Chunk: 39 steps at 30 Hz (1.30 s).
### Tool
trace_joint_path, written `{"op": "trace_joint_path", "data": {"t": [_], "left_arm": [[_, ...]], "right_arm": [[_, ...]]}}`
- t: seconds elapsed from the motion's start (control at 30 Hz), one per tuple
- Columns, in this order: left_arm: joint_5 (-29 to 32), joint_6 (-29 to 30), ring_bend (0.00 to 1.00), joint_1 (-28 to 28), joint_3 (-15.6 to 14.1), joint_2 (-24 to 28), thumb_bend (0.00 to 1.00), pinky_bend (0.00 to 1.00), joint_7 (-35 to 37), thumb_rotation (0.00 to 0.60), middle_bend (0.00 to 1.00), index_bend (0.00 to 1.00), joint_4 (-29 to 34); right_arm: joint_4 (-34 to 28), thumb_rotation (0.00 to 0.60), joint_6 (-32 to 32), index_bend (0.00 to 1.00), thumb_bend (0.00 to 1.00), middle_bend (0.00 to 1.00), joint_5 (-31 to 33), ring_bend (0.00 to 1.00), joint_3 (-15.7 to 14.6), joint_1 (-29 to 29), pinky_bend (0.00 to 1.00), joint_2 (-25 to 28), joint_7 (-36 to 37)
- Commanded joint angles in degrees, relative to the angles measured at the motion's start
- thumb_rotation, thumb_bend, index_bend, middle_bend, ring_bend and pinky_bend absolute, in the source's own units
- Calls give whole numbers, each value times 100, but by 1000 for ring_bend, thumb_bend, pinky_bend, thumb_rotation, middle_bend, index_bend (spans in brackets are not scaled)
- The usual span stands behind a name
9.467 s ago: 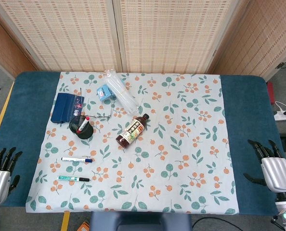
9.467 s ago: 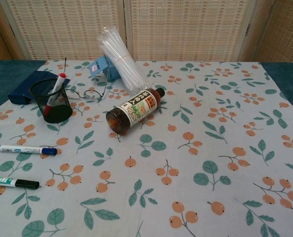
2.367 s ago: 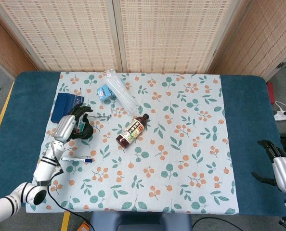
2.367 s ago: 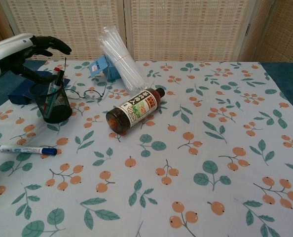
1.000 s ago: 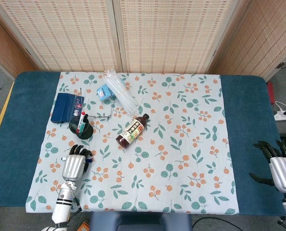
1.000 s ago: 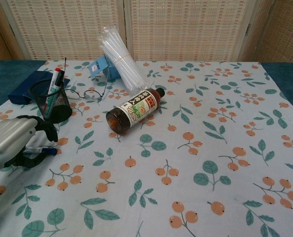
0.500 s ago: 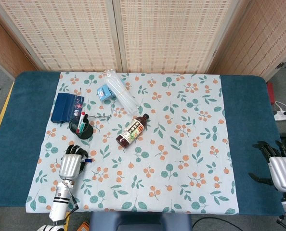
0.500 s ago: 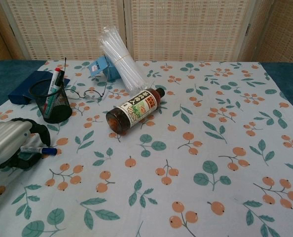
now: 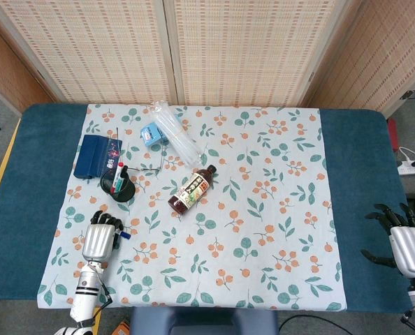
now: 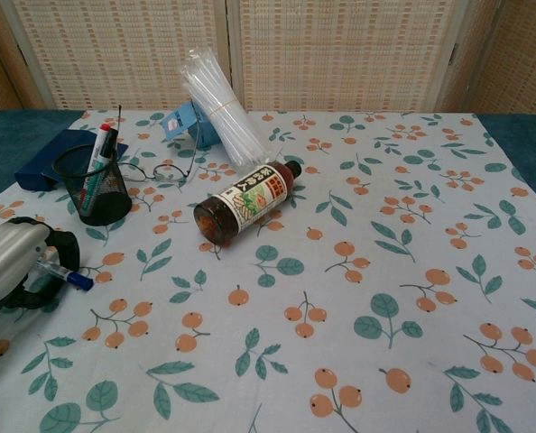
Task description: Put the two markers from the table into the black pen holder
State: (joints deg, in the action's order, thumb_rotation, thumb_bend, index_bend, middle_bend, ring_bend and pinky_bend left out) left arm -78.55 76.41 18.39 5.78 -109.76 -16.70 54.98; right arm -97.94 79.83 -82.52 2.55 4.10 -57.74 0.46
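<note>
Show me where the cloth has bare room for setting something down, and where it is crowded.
Free: the whole stretch of cloth to the right of the brown bottle, and the near edge in front of it. Crowded: the far-left corner, with pen holder, blue case, plastic tube bundle, and the left hand holding a marker.

Tablecloth [image 9: 263, 230] on table [image 9: 26, 174]. Pen holder [image 10: 95, 189] at left of cloth, upright, two markers [image 10: 94, 167] standing in it. Case [image 9: 96, 155] behind the holder, touching or just beside it. Small box [image 10: 189, 122] and straw bundle [image 10: 221, 110] further back, side by side. Bottle [image 10: 245, 200] lying near centre, right of holder. Left hand [image 10: 13, 263] at near left, in front of holder, gripping a marker [image 10: 68, 275]. Right hand [image 9: 406, 246] at far right, off the cloth.
</note>
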Motion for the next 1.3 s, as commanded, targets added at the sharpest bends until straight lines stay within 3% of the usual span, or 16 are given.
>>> {"op": "trace_joint_path", "data": {"t": [0.03,0.27,0.37,0.47,0.57,0.67,0.73,0.87,0.97,1.13,1.3], "left_arm": [[-16,27,283,-16,1,-12,335,179,22,600,608,531,-32],[-82,190,299,-60,7,16,335,182,-44,600,637,541,-10],[-218,448,300,-81,36,239,336,184,-127,600,638,540,310],[-358,652,300,-86,105,781,336,185,-166,600,639,538,1127],[-396,640,300,-101,227,1678,335,186,63,600,641,538,2575],[-378,384,300,-45,439,2753,336,187,790,600,651,549,4130],[-282,-9,300,87,658,3461,336,188,1656,600,654,555,4940],[0,-1070,299,479,1151,4512,336,187,3942,600,655,562,5665],[63,-1823,296,890,1521,4833,335,181,5649,600,659,570,5368],[-1,-2705,288,1589,1779,4510,333,175,7762,600,670,588,4122],[-94,-3281,283,2127,1605,3890,334,173,8540,600,676,607,2701]], "right_arm": [[9,600,28,340,0,159,7,270,11,-8,25,-15,-15],[9,600,48,365,0,159,3,270,13,-15,25,-17,-13],[11,600,96,368,0,159,-24,270,16,-33,25,-9,23],[19,600,113,368,0,159,-50,270,13,-42,25,12,118],[40,600,144,365,0,159,-91,270,12,-55,25,36,233],[72,600,173,362,0,159,-126,270,10,-67,25,56,328],[85,600,181,362,0,159,-145,270,5,-74,24,71,412],[114,600,190,363,0,159,-134,270,13,-86,25,92,533],[136,600,199,361,0,159,-113,270,24,-92,25,96,531],[141,600,207,358,0,159,-73,270,40,-98,25,81,491],[123,600,225,358,0,159,-4,270,63,-112,25,64,377]]}}
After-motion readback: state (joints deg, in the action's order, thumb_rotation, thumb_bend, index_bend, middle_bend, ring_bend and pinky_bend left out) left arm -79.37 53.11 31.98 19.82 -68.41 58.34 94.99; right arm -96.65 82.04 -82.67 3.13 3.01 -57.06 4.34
